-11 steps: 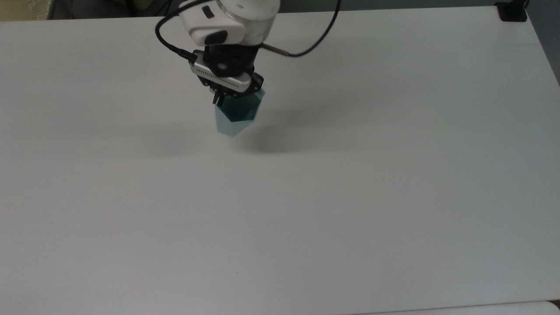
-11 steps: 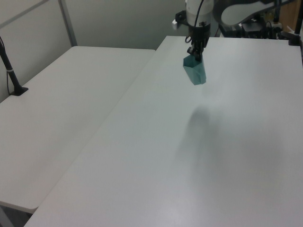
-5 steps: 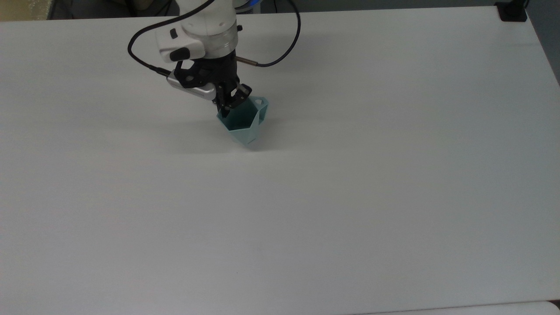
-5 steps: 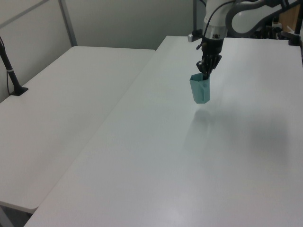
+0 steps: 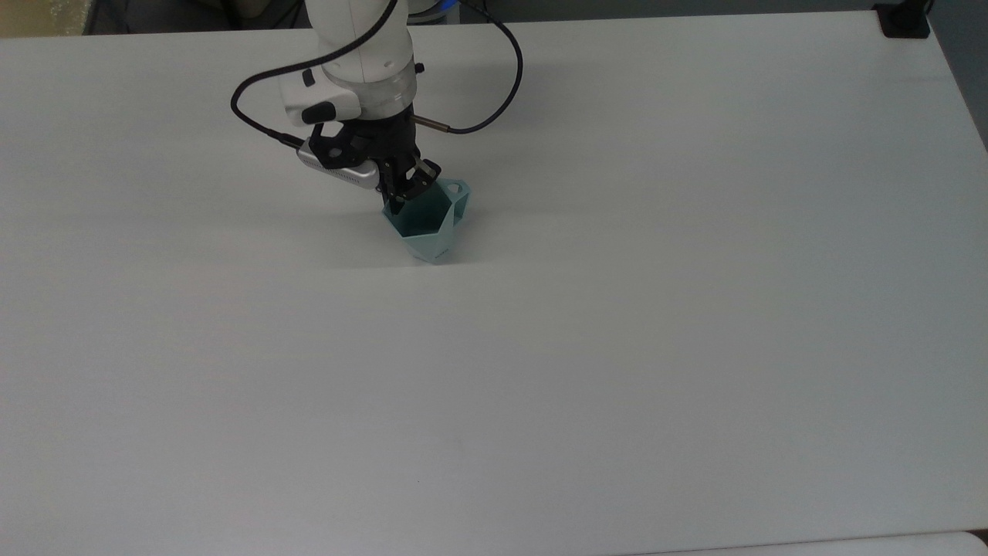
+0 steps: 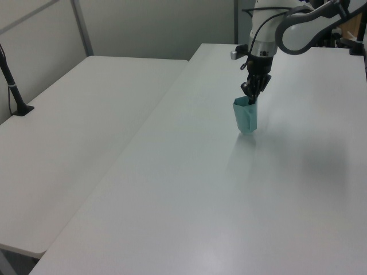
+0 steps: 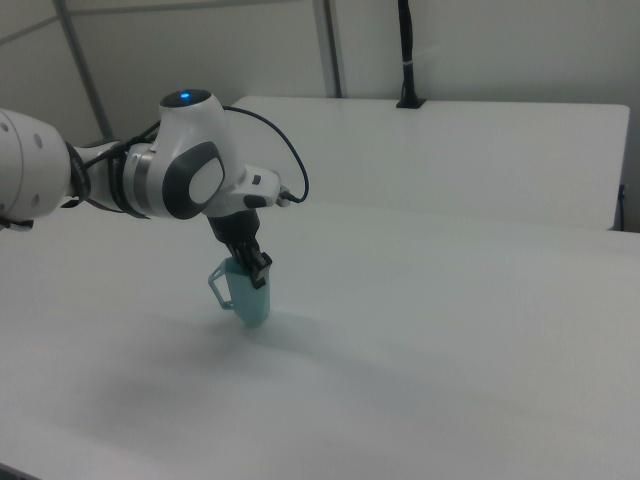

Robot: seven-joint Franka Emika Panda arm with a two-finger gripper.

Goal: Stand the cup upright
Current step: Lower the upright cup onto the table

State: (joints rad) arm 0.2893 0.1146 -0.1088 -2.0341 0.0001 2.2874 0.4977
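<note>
- Cup point(image 5: 431, 232): pale teal, faceted, standing upright with its open polygonal rim facing up and its narrower base on the white table point(image 5: 617, 347).
- Cup handle point(image 5: 458, 190): small, on the rim's upper-right side in the top view; it points to the right view's left point(image 7: 218, 282).
- Gripper point(image 5: 405, 191): closed on the cup's rim, one finger inside the opening and one outside the wall.
- Arm point(image 7: 170, 180): white, reaching down onto the cup from above; a black cable point(image 5: 494, 93) loops from the wrist.
- Position: in the left view, the cup point(image 6: 246, 116) stands toward the far part of the table, below the gripper point(image 6: 251, 96).
- Second table point(image 6: 69, 149): white, beside the first at the left view's left.
</note>
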